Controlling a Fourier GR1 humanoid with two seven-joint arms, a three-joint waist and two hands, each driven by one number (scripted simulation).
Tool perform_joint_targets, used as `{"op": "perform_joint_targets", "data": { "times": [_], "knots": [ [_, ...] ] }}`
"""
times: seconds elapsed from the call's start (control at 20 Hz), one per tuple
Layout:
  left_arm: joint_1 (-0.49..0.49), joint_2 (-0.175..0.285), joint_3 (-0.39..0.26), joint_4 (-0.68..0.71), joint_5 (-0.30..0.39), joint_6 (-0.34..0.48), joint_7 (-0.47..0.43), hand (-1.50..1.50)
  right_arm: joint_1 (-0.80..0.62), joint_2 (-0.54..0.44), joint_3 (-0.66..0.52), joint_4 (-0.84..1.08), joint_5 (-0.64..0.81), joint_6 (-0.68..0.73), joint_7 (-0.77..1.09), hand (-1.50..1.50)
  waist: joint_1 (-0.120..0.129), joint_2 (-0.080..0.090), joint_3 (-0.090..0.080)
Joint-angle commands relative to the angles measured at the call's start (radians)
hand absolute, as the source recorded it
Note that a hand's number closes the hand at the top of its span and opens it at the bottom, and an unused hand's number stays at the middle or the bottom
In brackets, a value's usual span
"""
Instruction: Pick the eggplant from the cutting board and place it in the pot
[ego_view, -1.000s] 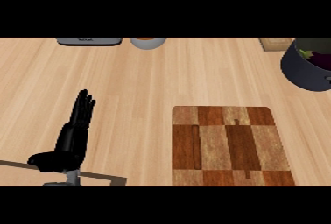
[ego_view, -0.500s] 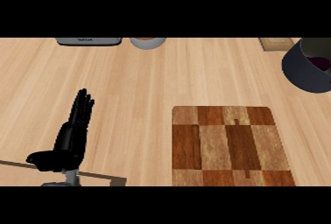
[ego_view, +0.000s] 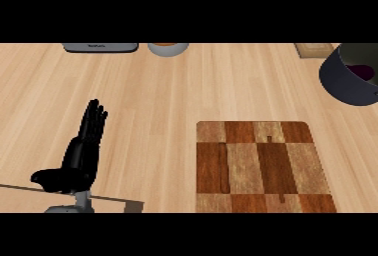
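Note:
A dark grey pot (ego_view: 353, 80) stands at the right edge of the counter, cut off by the view's border. Inside it a dark purple shape, the eggplant (ego_view: 363, 71), shows against the far wall. The checkered wooden cutting board (ego_view: 258, 165) lies at the lower right with nothing on it. My left hand (ego_view: 80, 155) rests at the lower left, fingers straight and pointing up, holding nothing. My right hand shows in no view.
A grey flat appliance (ego_view: 100, 47) and a pale bowl (ego_view: 168, 48) sit along the counter's far edge. A small wooden box (ego_view: 316, 48) stands at the far right beside the pot. A light panel edge (ego_view: 111, 202) crosses the lower left corner.
The pot's visible part has hardly shifted at the right edge, and less of the eggplant inside shows. The left hand has not moved.

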Motion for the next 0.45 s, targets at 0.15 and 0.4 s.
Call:
{"op": "perform_joint_targets", "data": {
  "times": [0.15,0.4],
  "knots": [
    [-0.002,-0.011,0.003,-0.006,-0.019,0.011,-0.006,0.0,0.098,-0.032,-0.065,0.029,-0.14,0.026,-0.106,-1.5,-0.002,0.0,0.0],
    [0.065,-0.004,0.001,-0.044,-0.005,-0.012,0.001,0.0,0.125,-0.067,-0.071,0.046,-0.202,0.006,-0.117,-1.5,0.0,-0.001,0.0]
  ]
}}
